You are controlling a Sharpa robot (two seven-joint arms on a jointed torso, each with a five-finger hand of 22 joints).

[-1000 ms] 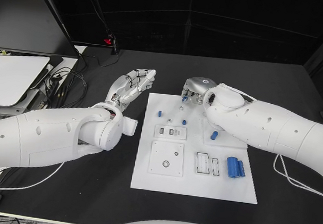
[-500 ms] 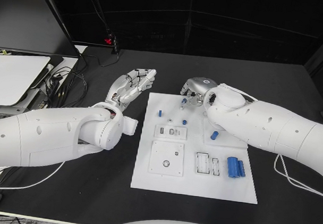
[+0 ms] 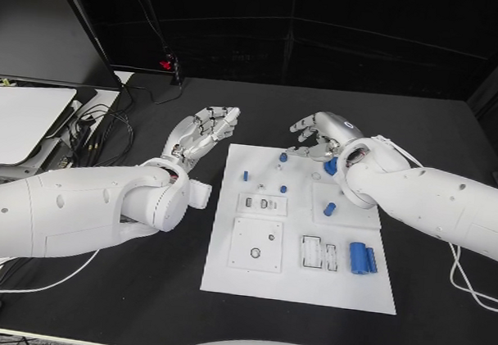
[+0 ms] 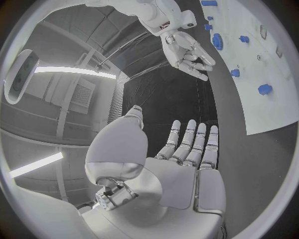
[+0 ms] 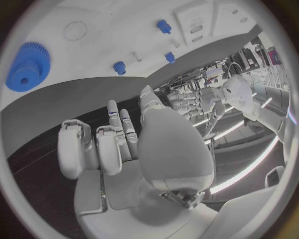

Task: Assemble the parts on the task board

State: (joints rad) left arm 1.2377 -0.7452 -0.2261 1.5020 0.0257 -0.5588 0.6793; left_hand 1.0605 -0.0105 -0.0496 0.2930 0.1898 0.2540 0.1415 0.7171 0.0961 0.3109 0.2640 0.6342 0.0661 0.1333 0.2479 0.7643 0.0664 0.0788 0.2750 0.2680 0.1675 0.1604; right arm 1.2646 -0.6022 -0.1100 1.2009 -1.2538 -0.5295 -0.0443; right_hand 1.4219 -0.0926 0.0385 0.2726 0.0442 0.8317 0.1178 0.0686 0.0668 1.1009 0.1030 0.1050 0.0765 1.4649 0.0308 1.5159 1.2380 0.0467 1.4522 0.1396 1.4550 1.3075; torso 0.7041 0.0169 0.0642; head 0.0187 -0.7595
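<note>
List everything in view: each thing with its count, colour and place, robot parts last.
task board: one, white, middle of the black table.
gear: one, blue, on the board's far end by the right hand.
small parts: several, blue, spread over the board's far half, such as one near its left edge and one towards its right.
cylinders: blue, side by side near the board's right edge; the exact count is hard to tell.
table: one, black, under everything.
cables: a bundle, dark, on the table's left side.
left hand: silver, fingers apart, holding nothing, beside the board's far left corner.
right hand: silver, fingers spread, holding nothing, at the board's far edge.
</note>
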